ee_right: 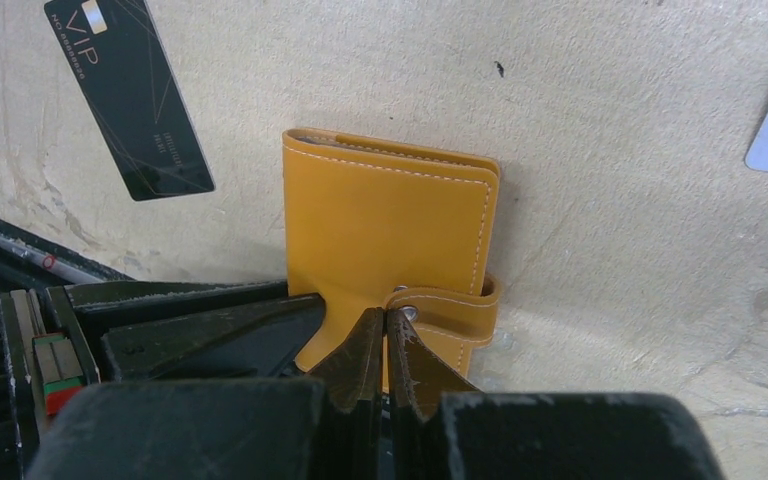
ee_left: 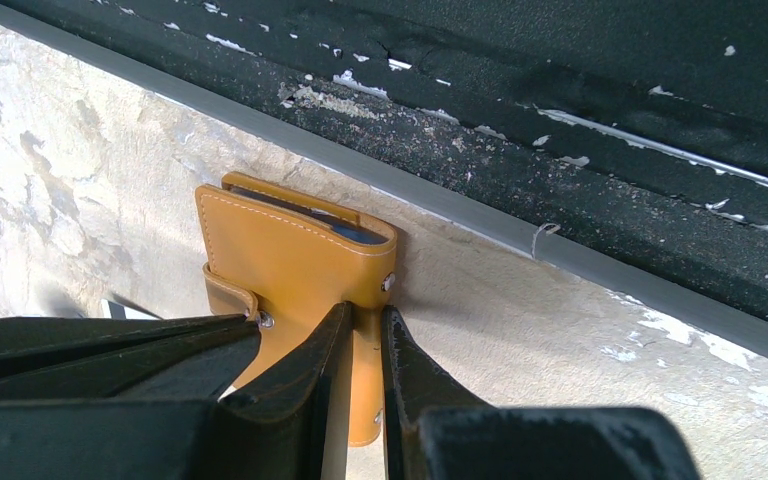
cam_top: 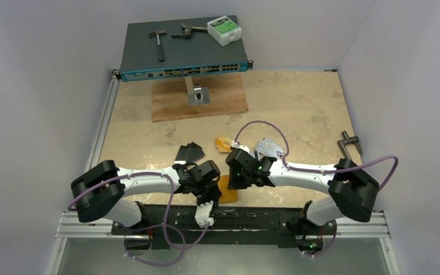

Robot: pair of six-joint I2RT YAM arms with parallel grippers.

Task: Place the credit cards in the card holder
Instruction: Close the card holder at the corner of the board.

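The orange card holder (cam_top: 229, 195) lies closed near the table's front edge, between both grippers. My left gripper (ee_left: 365, 315) is shut on one edge of the card holder (ee_left: 290, 250), with orange leather between its fingers; a dark blue card edge (ee_left: 355, 235) shows in the holder's top. My right gripper (ee_right: 387, 318) is shut, its tips together against the card holder (ee_right: 385, 215) beside the snap tab (ee_right: 450, 305). Credit cards lie loose farther back: black ones (cam_top: 189, 152), orange-gold ones (cam_top: 224, 142), silvery ones (cam_top: 268, 148). A black VIP card (ee_right: 130, 95) also shows.
A black rail (ee_left: 560, 100) runs along the table's front edge just past the holder. At the back stands a network switch (cam_top: 183, 54) carrying a hammer (cam_top: 158, 43) and a white-green box (cam_top: 224, 30). A wooden board (cam_top: 197, 106) lies before it. A metal handle (cam_top: 350, 143) sits at right.
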